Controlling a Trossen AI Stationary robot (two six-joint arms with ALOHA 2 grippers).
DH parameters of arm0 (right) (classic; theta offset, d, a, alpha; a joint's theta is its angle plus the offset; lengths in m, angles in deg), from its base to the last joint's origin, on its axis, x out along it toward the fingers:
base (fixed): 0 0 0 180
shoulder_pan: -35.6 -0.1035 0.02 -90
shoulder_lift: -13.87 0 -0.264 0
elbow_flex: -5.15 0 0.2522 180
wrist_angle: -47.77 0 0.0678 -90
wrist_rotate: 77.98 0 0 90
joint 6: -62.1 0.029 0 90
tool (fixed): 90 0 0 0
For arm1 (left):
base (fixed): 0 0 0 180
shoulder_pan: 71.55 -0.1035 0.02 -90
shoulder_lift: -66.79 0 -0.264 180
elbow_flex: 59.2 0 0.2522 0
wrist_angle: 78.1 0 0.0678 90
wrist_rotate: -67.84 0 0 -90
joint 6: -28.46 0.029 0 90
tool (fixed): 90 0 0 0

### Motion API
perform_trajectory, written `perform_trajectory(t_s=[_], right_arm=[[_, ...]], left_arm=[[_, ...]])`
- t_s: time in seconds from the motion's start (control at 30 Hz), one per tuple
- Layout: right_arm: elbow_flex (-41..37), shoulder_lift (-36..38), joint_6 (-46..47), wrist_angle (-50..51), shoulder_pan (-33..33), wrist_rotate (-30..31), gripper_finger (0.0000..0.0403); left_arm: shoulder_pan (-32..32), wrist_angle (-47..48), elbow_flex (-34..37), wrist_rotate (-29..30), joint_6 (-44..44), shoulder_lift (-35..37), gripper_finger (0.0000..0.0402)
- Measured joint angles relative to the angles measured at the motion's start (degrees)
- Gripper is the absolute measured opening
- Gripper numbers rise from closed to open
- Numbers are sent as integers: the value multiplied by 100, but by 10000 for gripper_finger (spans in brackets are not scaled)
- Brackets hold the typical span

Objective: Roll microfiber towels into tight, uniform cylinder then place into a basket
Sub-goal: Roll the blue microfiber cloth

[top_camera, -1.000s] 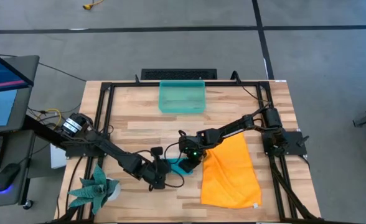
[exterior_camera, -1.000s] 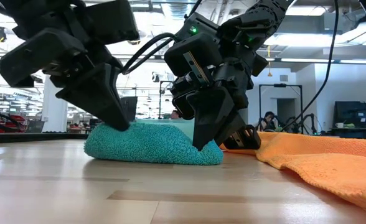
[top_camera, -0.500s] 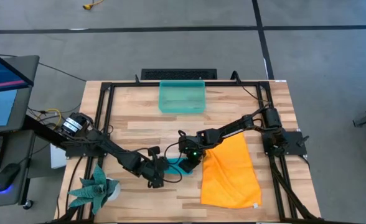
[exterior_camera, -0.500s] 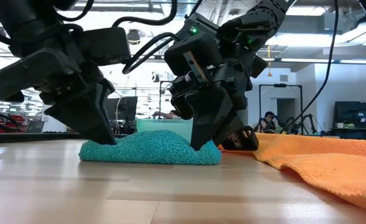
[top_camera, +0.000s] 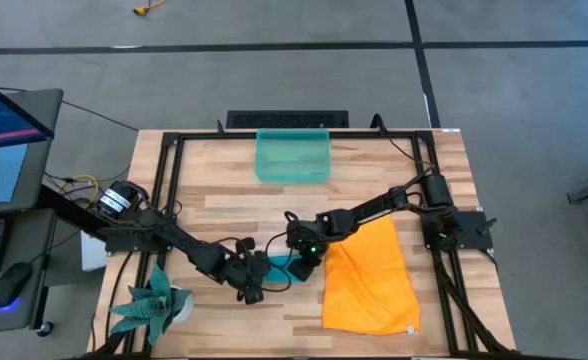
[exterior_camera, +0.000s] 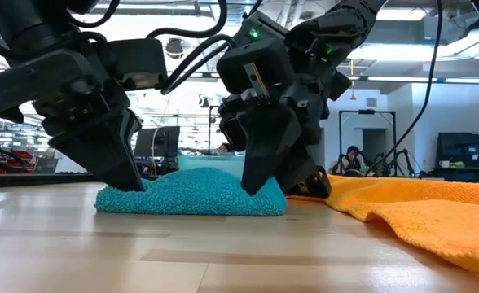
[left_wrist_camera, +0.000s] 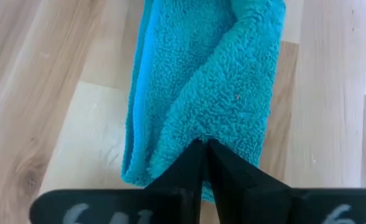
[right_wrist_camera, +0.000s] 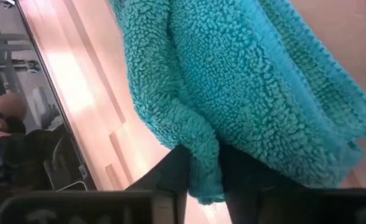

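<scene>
- Because both grippers crowd over it, the teal towel (top_camera: pixel 280 266) shows only as a sliver from above; the low view gives its whole shape, a low, lumpy mound of looped pile lying on the wooden table (top_camera: pixel 374 180).
- The left gripper (left_wrist_camera: pixel 205 149) is clamped on the towel's near edge: its two dark fingers meet in a narrow wedge with the nap pinched between them, a folded seam running away from the tips.
- The right gripper (right_wrist_camera: pixel 203 163) is opening at the opposite end, a thick fold of fleece still between its fingers (right_wrist_camera: pixel 170 168); how much cloth lies behind them is hidden.
- In the low view the two grippers stand at either end of the mound, tips pressed into it.
- Just beside the right gripper, away from the left one, the orange towel (top_camera: pixel 370 276) lies flat and rumpled, a small gap away from the teal one's end.
- Well beyond both grippers, at the table's far edge, sits the basket (top_camera: pixel 293 156), translucent green and rectangular.
- Near the left arm's side stands a spiky green plant (top_camera: pixel 152 298).
</scene>
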Motion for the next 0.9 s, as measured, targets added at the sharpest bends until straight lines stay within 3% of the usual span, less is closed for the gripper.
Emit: perform_trajectory(t_s=[0.17,0.37,0.6,0.77,0.9], right_arm=[[0,7,-9,-46,151,-594,143],[-35,493,-619,286,277,-336,143],[-28,1570,-1614,889,346,827,133],[-13,2082,-2822,810,-186,1933,133],[-11,2130,-3160,1025,-561,2801,134]], left_arm=[[16,81,0,-48,-190,-3,20],[16,86,4,-52,-196,-10,20],[16,69,11,-51,-211,-16,20],[21,37,16,-11,-211,-17,20],[21,21,20,-8,-211,-18,20]])
